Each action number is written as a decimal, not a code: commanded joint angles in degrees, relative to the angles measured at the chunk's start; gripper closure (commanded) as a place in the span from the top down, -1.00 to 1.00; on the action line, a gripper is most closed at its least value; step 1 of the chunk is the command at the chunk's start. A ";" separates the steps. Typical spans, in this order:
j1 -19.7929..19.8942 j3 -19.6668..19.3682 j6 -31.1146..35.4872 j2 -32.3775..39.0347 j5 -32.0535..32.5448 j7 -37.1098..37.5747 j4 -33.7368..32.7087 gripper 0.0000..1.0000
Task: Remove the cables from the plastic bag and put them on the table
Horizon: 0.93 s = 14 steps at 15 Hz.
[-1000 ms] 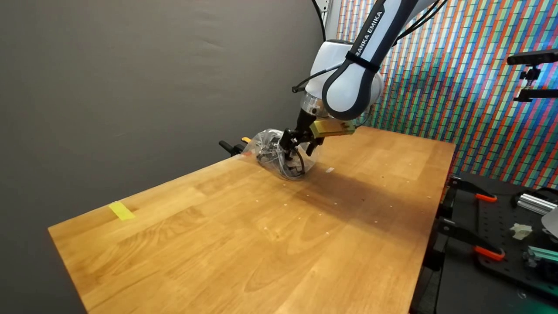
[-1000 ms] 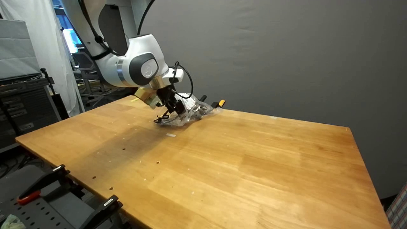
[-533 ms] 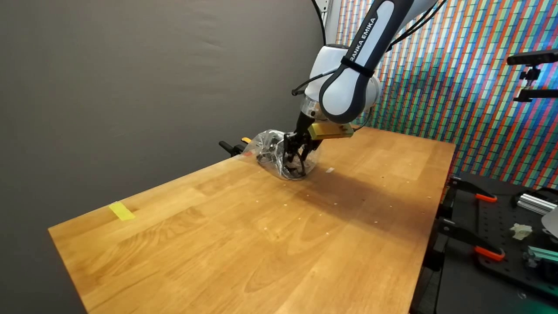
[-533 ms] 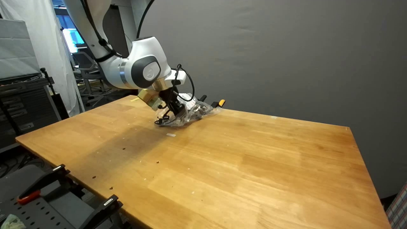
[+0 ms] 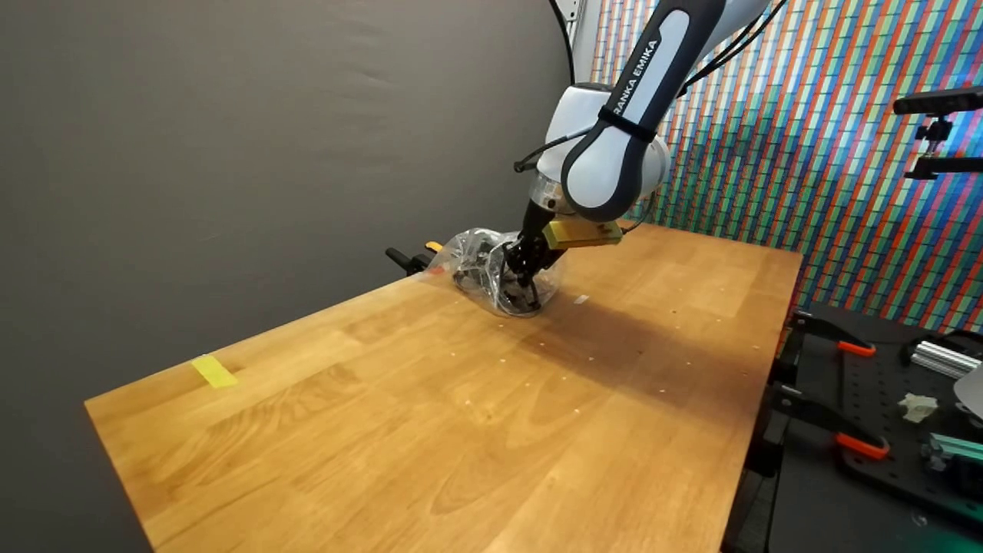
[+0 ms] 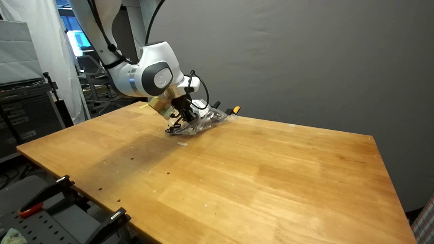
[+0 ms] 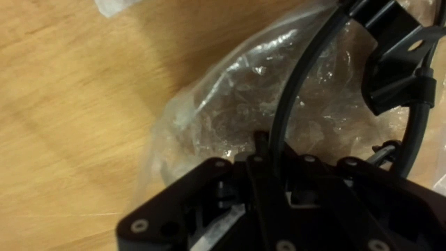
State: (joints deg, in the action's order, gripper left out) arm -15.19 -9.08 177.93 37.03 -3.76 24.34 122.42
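Observation:
The clear plastic bag [image 5: 480,250] lies crumpled at the table's [image 5: 369,430] far edge, with a tangle of cables inside it. In the wrist view a thick black cable [image 7: 294,82] loops over the bag film [image 7: 223,101], with a black clip-like part [image 7: 390,59] on its far side. That cable runs down between the fingertips of my gripper [image 7: 274,150], which has shut on it. Both exterior views show the gripper [image 6: 189,118] tilted down at the bag's near end. The exact contact is dark and partly hidden, and the bag's other contents are hard to make out.
A clamp with a yellow tip [image 6: 234,110] grips the table edge behind the bag. Yellow tape [image 5: 214,371] sticks to a table corner. Black clamps with orange parts [image 5: 856,442] sit on a dark bench beside the table. A grey wall rises behind.
The fingers have gone from spread wide to shut on the black cable. The arm has dipped a little lower toward the bag, which has hardly moved.

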 commanded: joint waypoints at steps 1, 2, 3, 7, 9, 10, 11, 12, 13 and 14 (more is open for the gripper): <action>-3.47 -2.27 -0.30 -4.75 -0.62 -2.50 4.25 -0.87; -5.43 -3.99 -1.45 -6.21 -0.36 -2.15 5.53 -0.86; -7.56 -5.76 -2.89 -8.40 0.16 -1.88 7.61 -0.83; -19.25 -15.48 -12.90 -17.10 6.91 2.64 14.24 -0.80; -23.25 -18.70 -19.32 -22.03 14.87 7.46 16.45 -0.84; -24.60 -19.50 -22.94 -24.78 19.38 10.58 17.43 -0.82; -24.90 -19.14 -26.97 -27.81 24.13 13.83 18.23 -0.85; -23.65 -16.95 -31.43 -31.05 27.95 16.66 18.88 -0.83; -28.04 -19.82 -36.07 -33.78 27.72 17.06 19.77 -0.84; -28.10 -18.66 -40.68 -36.85 29.21 18.67 20.45 -0.81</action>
State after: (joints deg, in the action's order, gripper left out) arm -39.70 -26.78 148.06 11.43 21.08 39.09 138.43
